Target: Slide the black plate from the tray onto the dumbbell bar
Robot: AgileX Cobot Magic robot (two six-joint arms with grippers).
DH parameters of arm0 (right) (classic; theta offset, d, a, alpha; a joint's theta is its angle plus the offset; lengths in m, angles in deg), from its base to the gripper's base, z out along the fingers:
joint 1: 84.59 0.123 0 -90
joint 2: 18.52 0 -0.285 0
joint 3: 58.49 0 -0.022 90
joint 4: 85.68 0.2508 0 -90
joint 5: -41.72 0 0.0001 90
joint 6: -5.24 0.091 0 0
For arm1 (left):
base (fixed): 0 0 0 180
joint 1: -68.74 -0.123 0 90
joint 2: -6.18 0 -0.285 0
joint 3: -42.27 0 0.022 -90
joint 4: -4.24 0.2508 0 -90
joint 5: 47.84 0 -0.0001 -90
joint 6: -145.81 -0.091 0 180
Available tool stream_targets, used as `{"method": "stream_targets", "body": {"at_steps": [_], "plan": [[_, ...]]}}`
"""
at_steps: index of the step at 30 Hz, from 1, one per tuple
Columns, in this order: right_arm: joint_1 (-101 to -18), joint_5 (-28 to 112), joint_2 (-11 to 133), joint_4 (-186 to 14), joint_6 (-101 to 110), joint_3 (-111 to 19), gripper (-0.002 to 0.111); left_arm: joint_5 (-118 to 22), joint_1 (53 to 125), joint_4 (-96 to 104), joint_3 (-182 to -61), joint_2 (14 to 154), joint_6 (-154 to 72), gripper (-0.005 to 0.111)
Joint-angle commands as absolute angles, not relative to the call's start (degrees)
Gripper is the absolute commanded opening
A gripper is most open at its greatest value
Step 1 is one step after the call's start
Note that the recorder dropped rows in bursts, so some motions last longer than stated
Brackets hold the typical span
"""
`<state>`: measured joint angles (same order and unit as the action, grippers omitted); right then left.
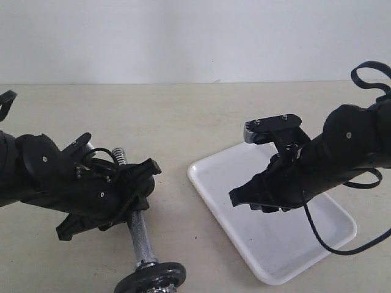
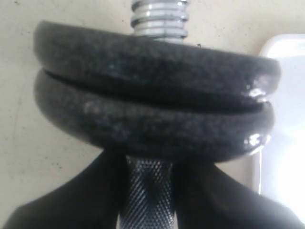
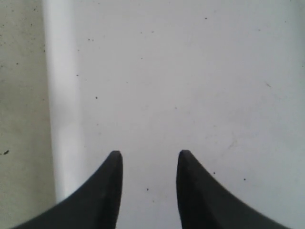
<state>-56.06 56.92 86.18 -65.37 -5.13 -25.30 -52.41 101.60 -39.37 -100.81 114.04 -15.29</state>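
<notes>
My left gripper (image 1: 129, 204) is shut on the knurled middle of the dumbbell bar (image 1: 138, 235), which lies slanted on the table. In the left wrist view its fingers (image 2: 95, 191) flank the bar (image 2: 147, 191). Just past them two alike black plates (image 2: 157, 67) sit stacked on the bar, and the threaded end (image 2: 159, 19) sticks out beyond. In the exterior view black disc weights (image 1: 149, 278) sit at the bar's near end, and its far threaded end (image 1: 120, 155) is bare. The white tray (image 1: 269, 244) holds no disc. My right gripper (image 1: 241, 196) hangs open over the tray (image 3: 200, 86), fingers (image 3: 112, 181) empty.
The tray's left rim (image 3: 59, 95) runs beside the right gripper's fingers. A corner of the tray (image 2: 286, 119) lies close to the stacked plates. A black cable (image 1: 317, 235) from the right arm loops down over the tray. Beige tabletop (image 1: 183, 116) stretches behind both arms.
</notes>
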Motion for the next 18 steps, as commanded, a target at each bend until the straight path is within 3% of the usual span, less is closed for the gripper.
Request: {"method": "stream_targets", "body": {"at_steps": [1,18], "plan": [[-56.1,56.1,85.9,-65.2,-5.6,-25.2,0.031,-51.8,104.7,-45.0,-100.8,113.3,-14.0,0.004],[-56.1,56.9,85.9,-65.2,-6.4,-25.2,0.031,-48.5,107.8,-47.2,-100.8,113.3,-14.6,0.004]]}}
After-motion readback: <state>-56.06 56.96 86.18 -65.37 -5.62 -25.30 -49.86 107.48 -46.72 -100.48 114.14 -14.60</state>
